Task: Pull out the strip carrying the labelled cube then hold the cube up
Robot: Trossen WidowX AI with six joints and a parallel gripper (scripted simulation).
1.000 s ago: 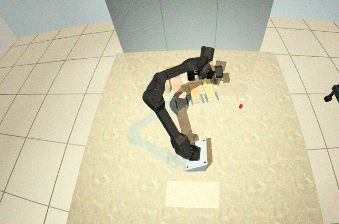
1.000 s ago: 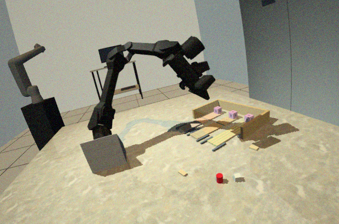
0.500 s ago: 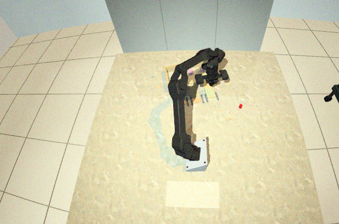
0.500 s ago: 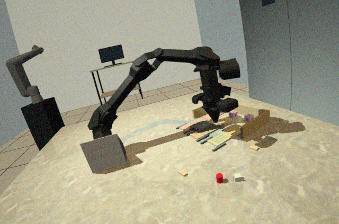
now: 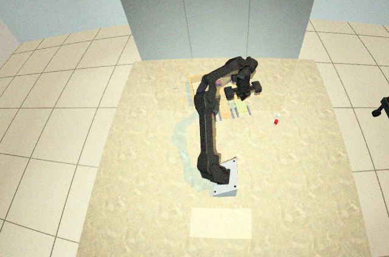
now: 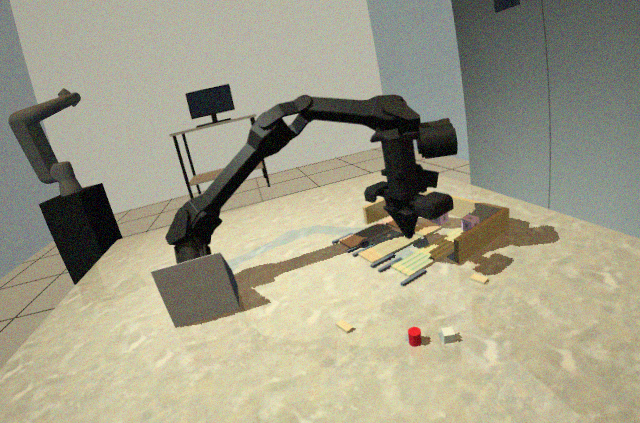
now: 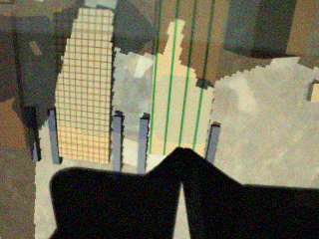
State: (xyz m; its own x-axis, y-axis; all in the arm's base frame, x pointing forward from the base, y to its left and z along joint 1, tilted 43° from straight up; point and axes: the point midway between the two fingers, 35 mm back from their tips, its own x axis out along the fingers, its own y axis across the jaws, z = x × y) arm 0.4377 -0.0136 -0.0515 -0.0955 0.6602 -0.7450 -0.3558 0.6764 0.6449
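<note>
My gripper (image 5: 242,99) (image 6: 409,235) (image 7: 182,154) is shut and empty, pointing down at the near end of the green-lined strip (image 5: 241,106) (image 6: 412,264) (image 7: 164,124); whether it touches is unclear. The grid-patterned strip (image 5: 225,113) (image 6: 378,252) (image 7: 85,100) lies to its left, its visible part ending at a grey gap at the top of the wrist view. A third, reddish-brown strip (image 6: 353,241) (image 7: 10,124) is in shadow farther left. One pink-purple cube (image 6: 469,222) stands at the back by the right wall, another cube (image 6: 440,218) is partly behind the gripper; their labels are unreadable.
Blue-grey bars (image 6: 413,277) (image 7: 213,144) flank the strips' near ends. A wooden frame (image 5: 191,90) (image 6: 483,235) walls the back and sides. A red cylinder (image 5: 276,121) (image 6: 414,336), a whitish cube (image 6: 447,335) and small wooden chips (image 6: 344,326) lie to the right.
</note>
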